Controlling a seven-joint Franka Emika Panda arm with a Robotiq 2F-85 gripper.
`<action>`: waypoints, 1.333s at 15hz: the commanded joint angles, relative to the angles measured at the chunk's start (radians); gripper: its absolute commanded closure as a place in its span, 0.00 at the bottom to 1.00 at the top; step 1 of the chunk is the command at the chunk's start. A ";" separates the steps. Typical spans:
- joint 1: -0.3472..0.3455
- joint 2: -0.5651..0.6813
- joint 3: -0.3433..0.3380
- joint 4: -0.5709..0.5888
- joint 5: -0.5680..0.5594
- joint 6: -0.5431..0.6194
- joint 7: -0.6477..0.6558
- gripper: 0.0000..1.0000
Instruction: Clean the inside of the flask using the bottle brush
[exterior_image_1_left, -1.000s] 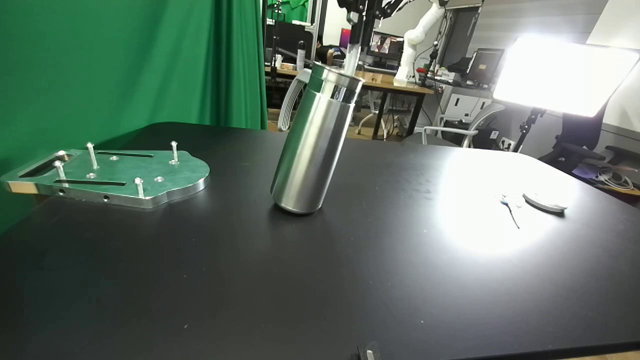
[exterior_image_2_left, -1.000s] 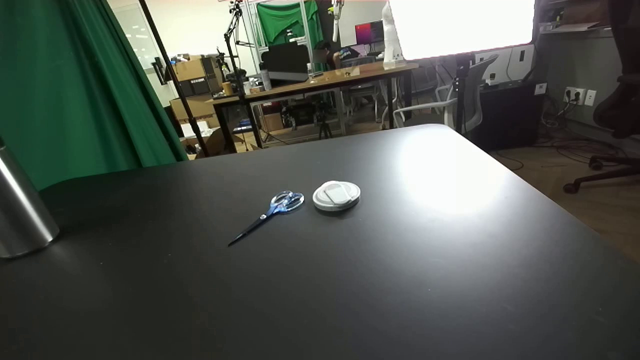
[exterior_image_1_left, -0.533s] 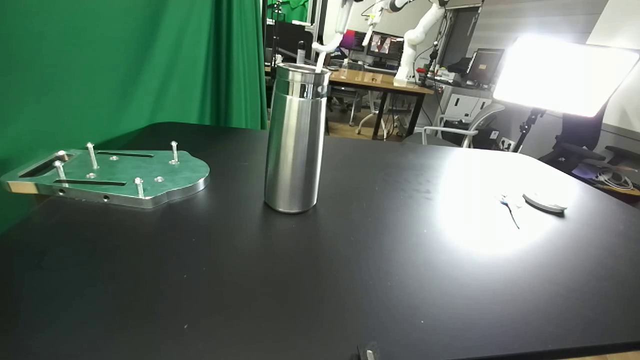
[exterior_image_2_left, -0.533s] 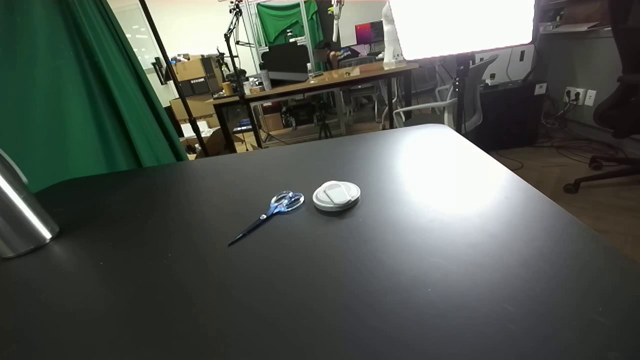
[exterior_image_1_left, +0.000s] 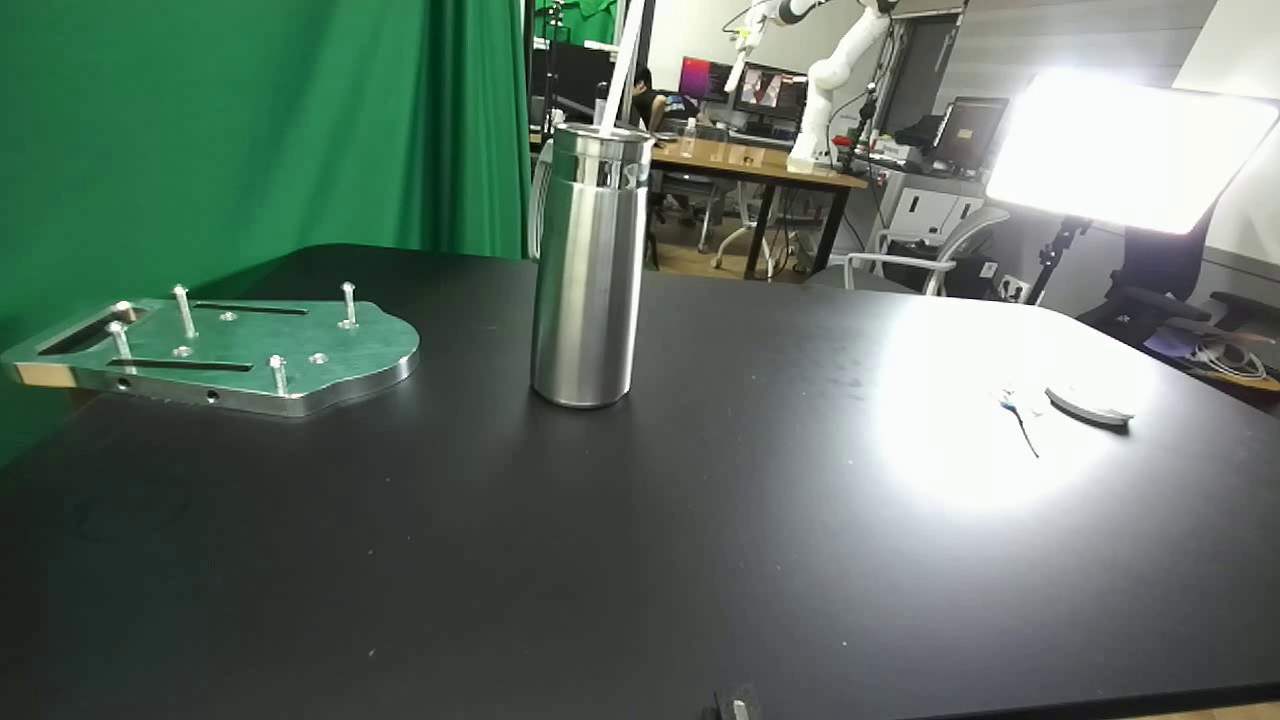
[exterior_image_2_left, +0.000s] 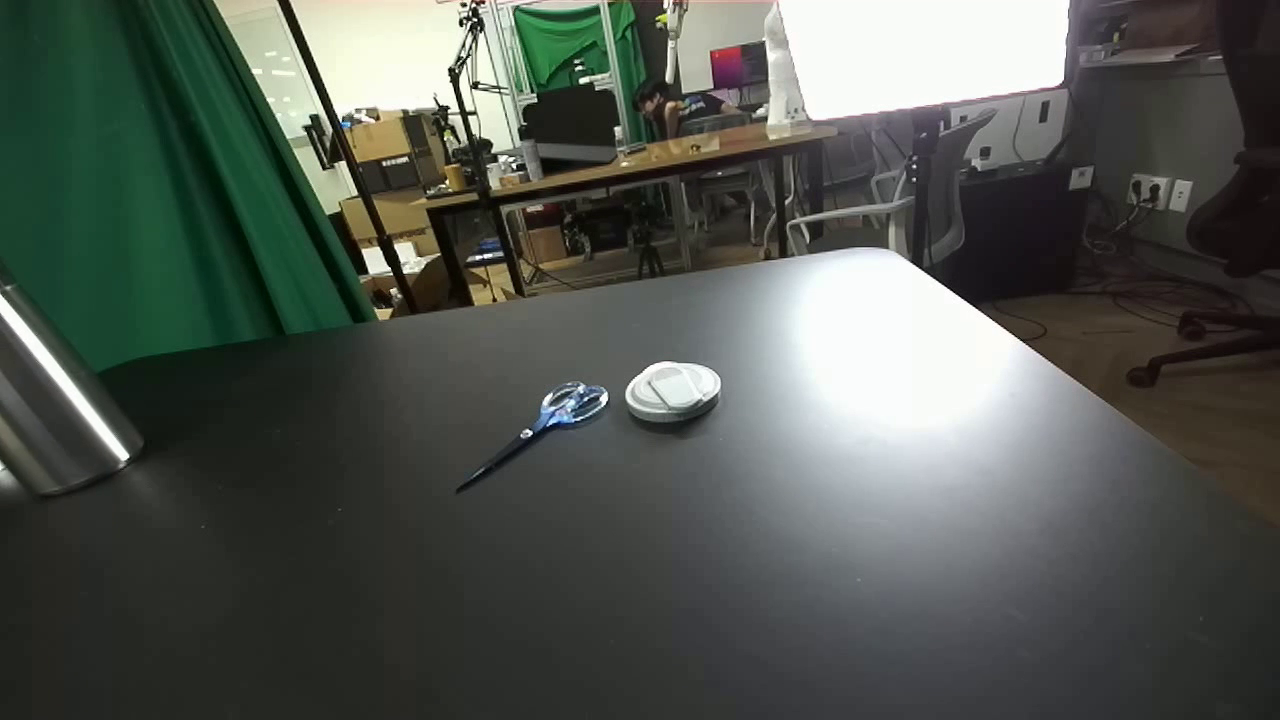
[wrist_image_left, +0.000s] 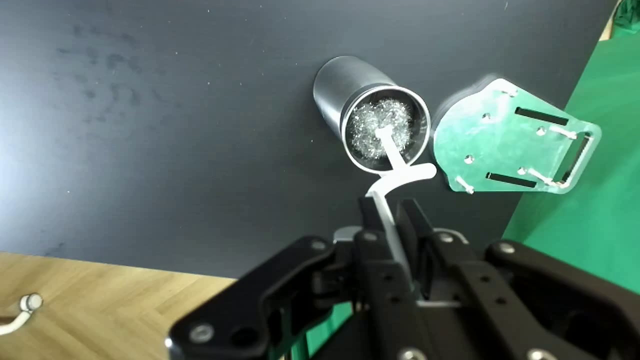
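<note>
The flask (exterior_image_1_left: 588, 290) is tall brushed steel and stands almost upright, leaning slightly, on the black table in an exterior view. Its lower part shows at the left edge in an exterior view (exterior_image_2_left: 65, 400). In the wrist view the flask (wrist_image_left: 345, 87) is seen from above with its mouth open. The bottle brush (wrist_image_left: 397, 177) has its bristle head inside the flask, near the mouth. Its white stem rises from the neck in an exterior view (exterior_image_1_left: 622, 70). My gripper (wrist_image_left: 389, 202) is shut on the brush handle above the flask; it is out of both exterior views.
A green plate with pegs (exterior_image_1_left: 240, 345) lies beside the flask; it also shows in the wrist view (wrist_image_left: 492, 145). Scissors (exterior_image_2_left: 530, 432) and a white round lid (exterior_image_2_left: 673, 391) lie farther along the table (exterior_image_2_left: 700, 580). A bright lamp panel (exterior_image_1_left: 1130, 150) stands behind.
The flask leaned strongly one second ago and is now nearly upright; its base has shifted slightly. The gripper and brush have risen, and more of the white stem shows above the neck.
</note>
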 joint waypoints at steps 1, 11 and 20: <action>-0.002 -0.017 0.001 0.040 0.006 -0.029 0.014 0.96; -0.010 0.001 -0.005 0.064 0.004 -0.071 0.003 0.96; 0.002 0.142 0.002 0.133 -0.043 -0.098 -0.001 0.96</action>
